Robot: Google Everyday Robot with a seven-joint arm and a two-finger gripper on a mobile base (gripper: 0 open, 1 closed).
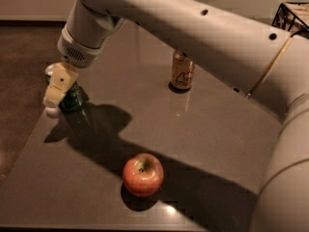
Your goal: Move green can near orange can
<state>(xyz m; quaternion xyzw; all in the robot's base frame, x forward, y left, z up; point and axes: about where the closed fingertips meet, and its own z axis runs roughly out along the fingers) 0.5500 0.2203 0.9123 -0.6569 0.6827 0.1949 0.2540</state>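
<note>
Hovering tool (57, 103) at green can (74, 98)

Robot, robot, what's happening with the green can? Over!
Gripper right at green can. Orange can apart, further back. Apple up front, not between them.

The robot's pale arm (203, 30) reaches in from the right and crosses the upper part of the view, ending at the hand (58, 98) near the far left edge of the grey table (217, 129). The hand hangs at the green can (75, 98), covering its near left side; it seems to touch the can, though the dim light there makes this uncertain. The orange can (182, 71) stands upright towards the back of the table, well apart from the green can. A red apple (143, 174) sits near the front edge, stem up. The arm's dark shadow (96, 129) runs across the table between hand and apple. A black wire rack (292, 14) shows at the top right corner.
</note>
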